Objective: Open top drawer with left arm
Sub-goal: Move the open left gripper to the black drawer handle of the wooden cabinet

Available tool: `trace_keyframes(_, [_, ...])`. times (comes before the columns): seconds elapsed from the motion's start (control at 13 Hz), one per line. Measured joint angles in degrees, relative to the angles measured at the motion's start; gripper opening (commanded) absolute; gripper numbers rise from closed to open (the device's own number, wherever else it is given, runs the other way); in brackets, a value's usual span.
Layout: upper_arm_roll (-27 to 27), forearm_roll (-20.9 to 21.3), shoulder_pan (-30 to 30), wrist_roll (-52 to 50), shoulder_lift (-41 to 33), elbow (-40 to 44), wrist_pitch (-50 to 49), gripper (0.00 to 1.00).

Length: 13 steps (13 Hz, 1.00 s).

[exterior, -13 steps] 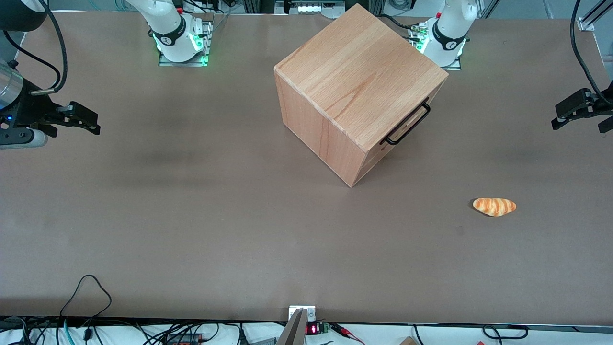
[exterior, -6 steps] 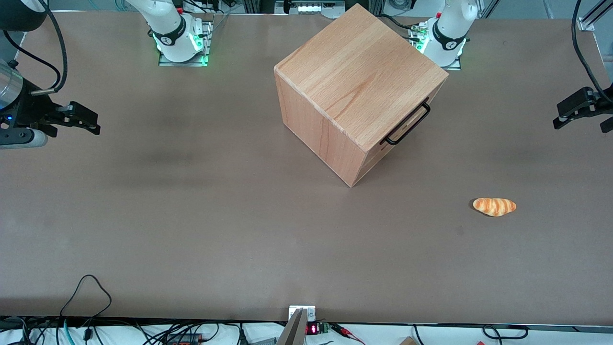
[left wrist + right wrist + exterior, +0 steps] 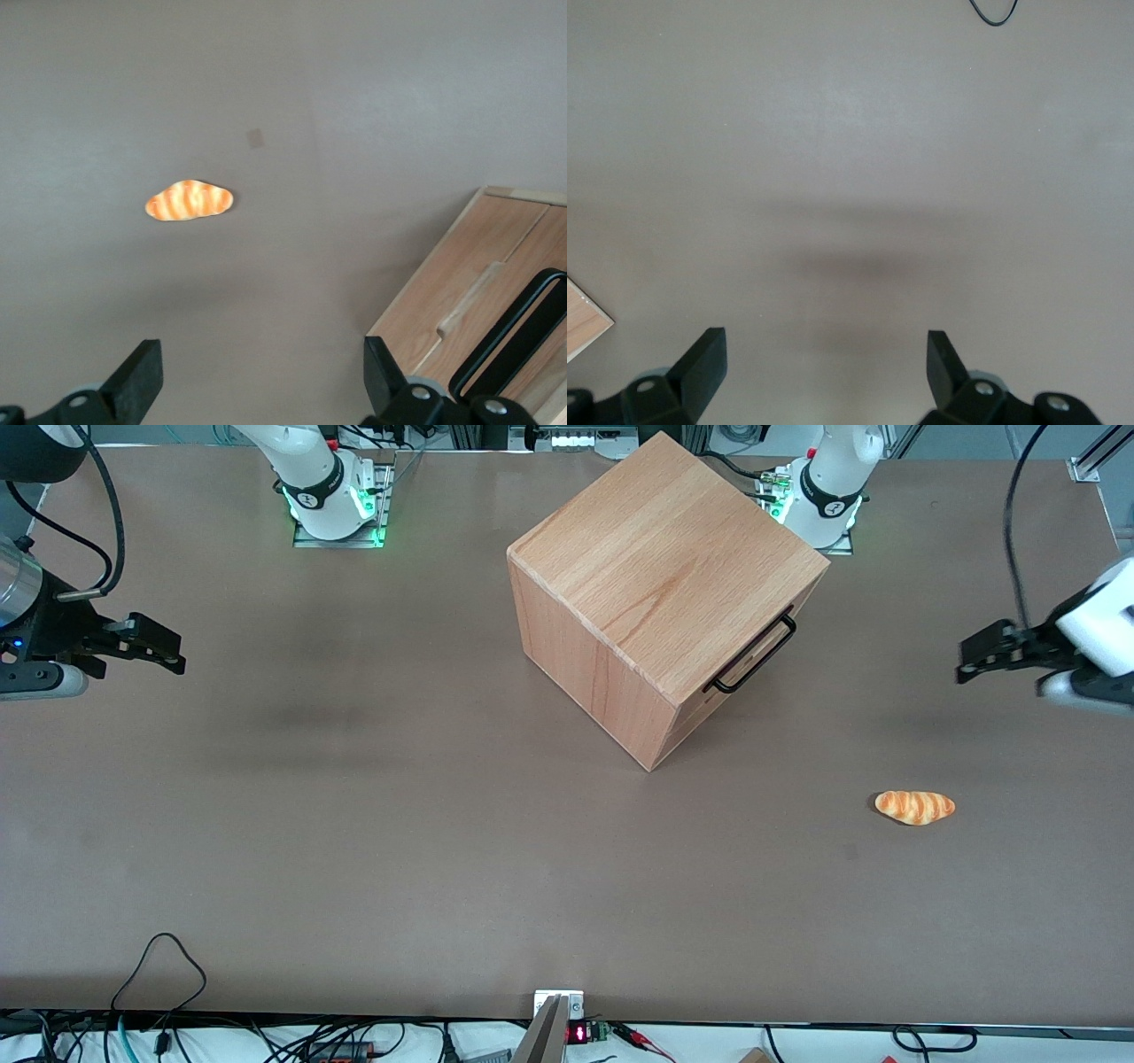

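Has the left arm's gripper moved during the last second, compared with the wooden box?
Yes. The gripper, fingers wide open, has shifted from the table's edge toward the wooden box and its top drawer, but hangs well short of the handle.

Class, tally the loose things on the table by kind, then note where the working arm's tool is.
Wooden drawer box: 1
Bread roll: 1
Total: 2
The left arm's tool hangs open above the table toward the working arm's end, apart from the top drawer's black handle.

A wide brown matte bench (image 3: 354,824) under even light; black cables (image 3: 159,957), perhaps power leads, trail along its near edge.
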Motion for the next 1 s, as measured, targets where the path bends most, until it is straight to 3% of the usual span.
trace_keyframes(0.31, [-2.04,-1.83,-0.93,0.66,1.81,0.0,-0.04,1.0])
trace_keyframes(1.0, [-3.58,-4.65,-7.33,19.01,6.39,-5.43,-0.63,1.0])
